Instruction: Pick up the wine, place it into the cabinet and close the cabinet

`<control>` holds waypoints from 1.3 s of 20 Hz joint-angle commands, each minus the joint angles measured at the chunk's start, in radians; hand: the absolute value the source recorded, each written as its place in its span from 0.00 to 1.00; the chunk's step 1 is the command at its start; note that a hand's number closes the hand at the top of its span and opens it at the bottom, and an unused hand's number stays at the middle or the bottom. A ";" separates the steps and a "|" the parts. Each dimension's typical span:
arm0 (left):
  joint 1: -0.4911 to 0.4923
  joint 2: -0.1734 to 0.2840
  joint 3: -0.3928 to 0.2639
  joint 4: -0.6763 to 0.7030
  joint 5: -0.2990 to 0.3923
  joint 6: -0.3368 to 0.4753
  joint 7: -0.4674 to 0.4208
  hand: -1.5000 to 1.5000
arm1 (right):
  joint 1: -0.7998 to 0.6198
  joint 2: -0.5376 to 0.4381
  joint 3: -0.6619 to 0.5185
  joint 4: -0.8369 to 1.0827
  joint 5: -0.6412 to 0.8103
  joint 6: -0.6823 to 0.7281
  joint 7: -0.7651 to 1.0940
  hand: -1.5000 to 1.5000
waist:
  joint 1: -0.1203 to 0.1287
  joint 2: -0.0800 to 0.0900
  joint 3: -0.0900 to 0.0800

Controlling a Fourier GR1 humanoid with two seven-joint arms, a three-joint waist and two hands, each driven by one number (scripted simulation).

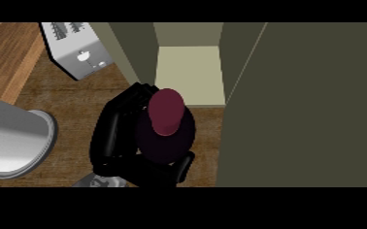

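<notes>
One wine bottle (pixel 167 121), dark with maroon cap, gripped by one hand (pixel 114 131), fingers curled round it, before open cabinet (pixel 188 75). One toaster (pixel 79 48), one grey metal cylinder. Wood counter (pixel 72 102).

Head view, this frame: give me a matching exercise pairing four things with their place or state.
Things:
1. wine bottle
2. cabinet
3. toaster
4. metal cylinder

Descriptions:
A. at the left edge, grey
B. open, pale shelf showing
C. top left, silver
D. held in a black hand

Pairs: 1-D, 2-B, 3-C, 4-A
</notes>
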 commanded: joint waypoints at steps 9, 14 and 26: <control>-0.335 -0.001 -0.104 0.207 -0.009 0.345 0.065 1.00 | 0.016 0.000 -0.024 -0.084 -0.089 0.010 0.015 0.00 | -0.003 0.001 0.000; -0.350 -0.001 -0.015 0.304 0.007 0.249 -0.002 1.00 | 0.094 -0.011 -0.033 -0.180 -0.132 0.027 0.048 0.00 | -0.008 0.001 0.000; -0.349 -0.001 -0.083 0.372 0.139 0.376 -0.116 1.00 | 0.022 -0.008 -0.024 -0.148 -0.098 -0.002 0.090 0.00 | -0.006 0.001 -0.001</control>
